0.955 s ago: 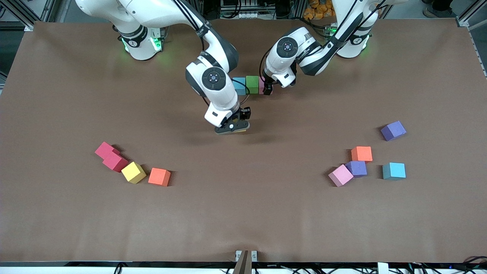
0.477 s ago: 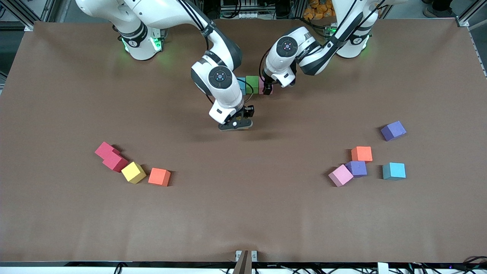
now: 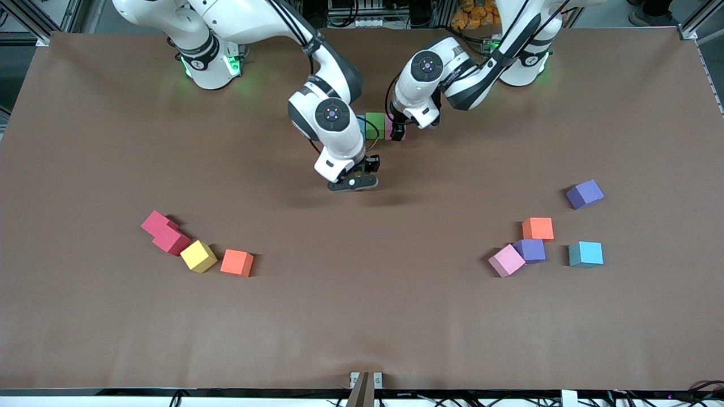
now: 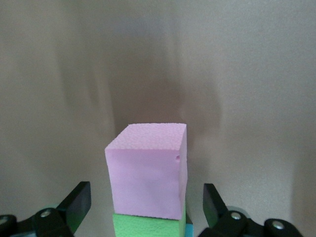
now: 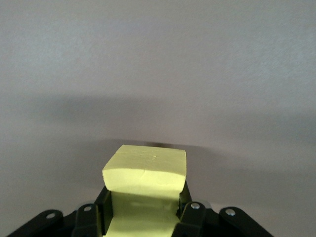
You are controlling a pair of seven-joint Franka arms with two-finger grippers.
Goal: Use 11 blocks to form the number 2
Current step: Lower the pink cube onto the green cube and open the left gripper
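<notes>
I had the right gripper (image 3: 353,183) clamped on a yellow block (image 5: 146,170), hanging in the upper middle of the front view, just below the row of three blocks: blue (image 3: 360,125), green (image 3: 374,125) and pink (image 4: 148,168). That row was all there was of the number 2 so far. The left gripper (image 3: 397,133) straddled the pink block at the row's end with its fingers spread wide, gripping nothing.

To do this step well, I judged I should carry the yellow block square to the row, lower it flat, and seat it flush under the proper end cube before letting go. The foam was visibly squeezed in the grip, so a slow release would keep it from springing askew. The left gripper should lift clear first, so the arms do not crowd.

Against the frame a second before, the right gripper had drifted up and slightly rightward in the front view, toward the row. The left gripper had scarcely moved. The loose blocks at lower left and lower right lay unchanged.
</notes>
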